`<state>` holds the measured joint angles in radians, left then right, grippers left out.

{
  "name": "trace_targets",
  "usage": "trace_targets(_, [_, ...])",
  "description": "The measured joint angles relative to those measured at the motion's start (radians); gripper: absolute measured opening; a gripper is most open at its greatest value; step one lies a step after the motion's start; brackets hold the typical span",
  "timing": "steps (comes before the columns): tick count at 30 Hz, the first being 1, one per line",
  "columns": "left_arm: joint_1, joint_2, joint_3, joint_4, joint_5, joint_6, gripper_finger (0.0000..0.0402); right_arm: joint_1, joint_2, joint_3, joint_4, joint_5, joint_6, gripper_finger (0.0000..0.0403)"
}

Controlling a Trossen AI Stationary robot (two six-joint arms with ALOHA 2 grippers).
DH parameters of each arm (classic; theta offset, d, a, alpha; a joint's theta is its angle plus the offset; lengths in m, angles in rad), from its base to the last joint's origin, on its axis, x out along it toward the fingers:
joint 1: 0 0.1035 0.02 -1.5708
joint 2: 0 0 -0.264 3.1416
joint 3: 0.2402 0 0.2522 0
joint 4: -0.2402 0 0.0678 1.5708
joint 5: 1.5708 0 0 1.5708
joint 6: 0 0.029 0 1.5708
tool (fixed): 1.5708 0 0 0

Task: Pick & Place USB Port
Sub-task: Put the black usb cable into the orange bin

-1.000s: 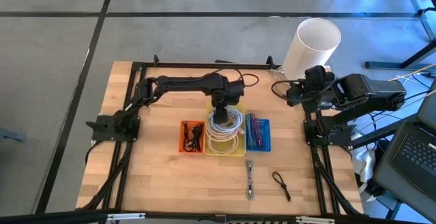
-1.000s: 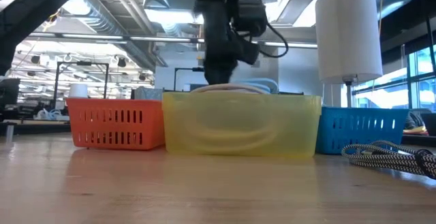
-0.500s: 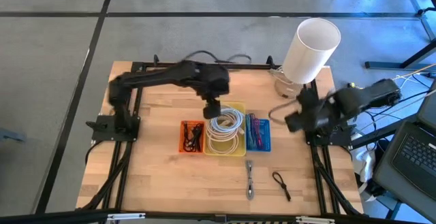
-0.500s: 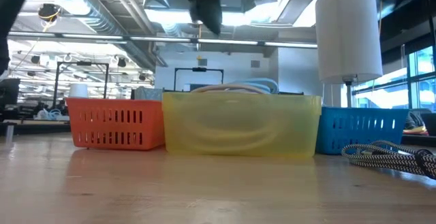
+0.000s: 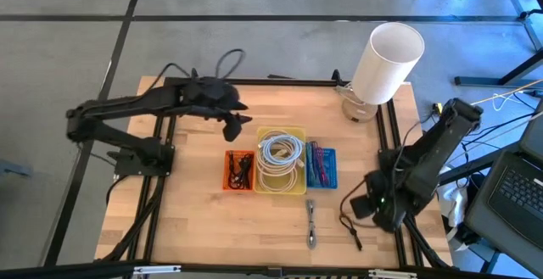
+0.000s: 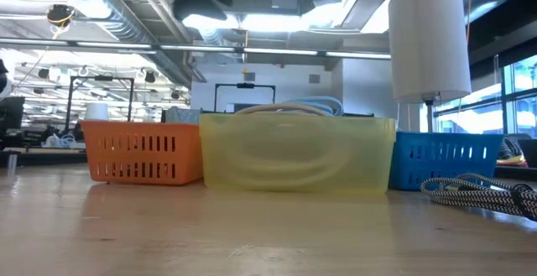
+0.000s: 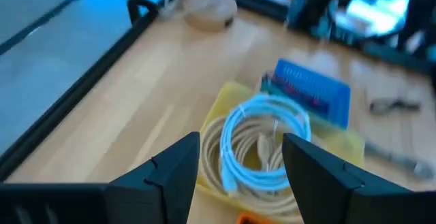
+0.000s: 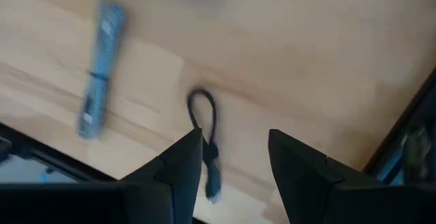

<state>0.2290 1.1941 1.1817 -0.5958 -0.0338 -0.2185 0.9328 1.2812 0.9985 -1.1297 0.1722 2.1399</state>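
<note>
Sorting looks partly done: cables already lie in the orange bin, yellow bin and blue bin, while a braided cable and a black cable lie loose on the table. The right gripper, jaws spread and empty, hovers just beside the black cable, probably its target, which lies ahead between its fingers. The left gripper, also spread and empty, hangs near the yellow bin.
</note>
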Motion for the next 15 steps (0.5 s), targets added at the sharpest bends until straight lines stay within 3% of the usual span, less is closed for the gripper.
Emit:
trace_targets(5, [0.020,-0.102,-0.147,0.165,-0.001,-0.085,0.0202,0.034,0.122,-0.008,0.104,-0.088,0.018,0.0171])
trace_targets(15, [0.053,-0.122,-0.160,0.248,-0.043,-0.050,0.0202,0.036,0.286,-0.008,0.265,-0.136,-0.017,0.0171])
